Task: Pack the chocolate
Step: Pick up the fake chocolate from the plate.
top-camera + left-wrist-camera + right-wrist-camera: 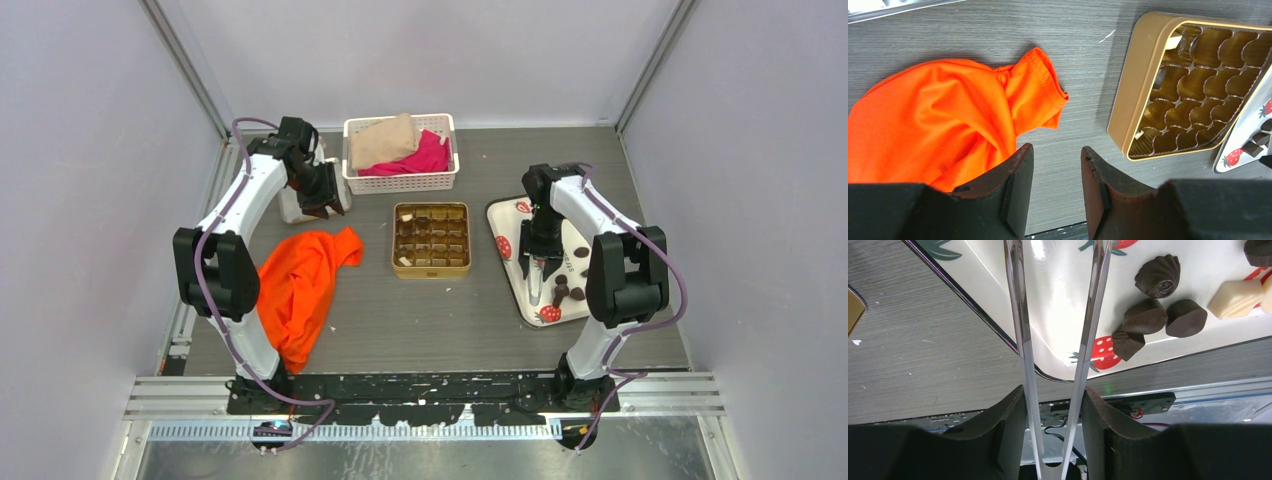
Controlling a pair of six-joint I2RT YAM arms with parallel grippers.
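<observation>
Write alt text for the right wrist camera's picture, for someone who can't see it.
The right tool grips a pair of metal tongs, whose shiny arms reach out over a white tray printed with strawberries. Several dark chocolates and a cream-white piece lie on it, right of the tongs; grey table shows at left.

Chocolate on tray, tin left of tray

Grey table: tin, tray, basket, orange cloth.
</observation>
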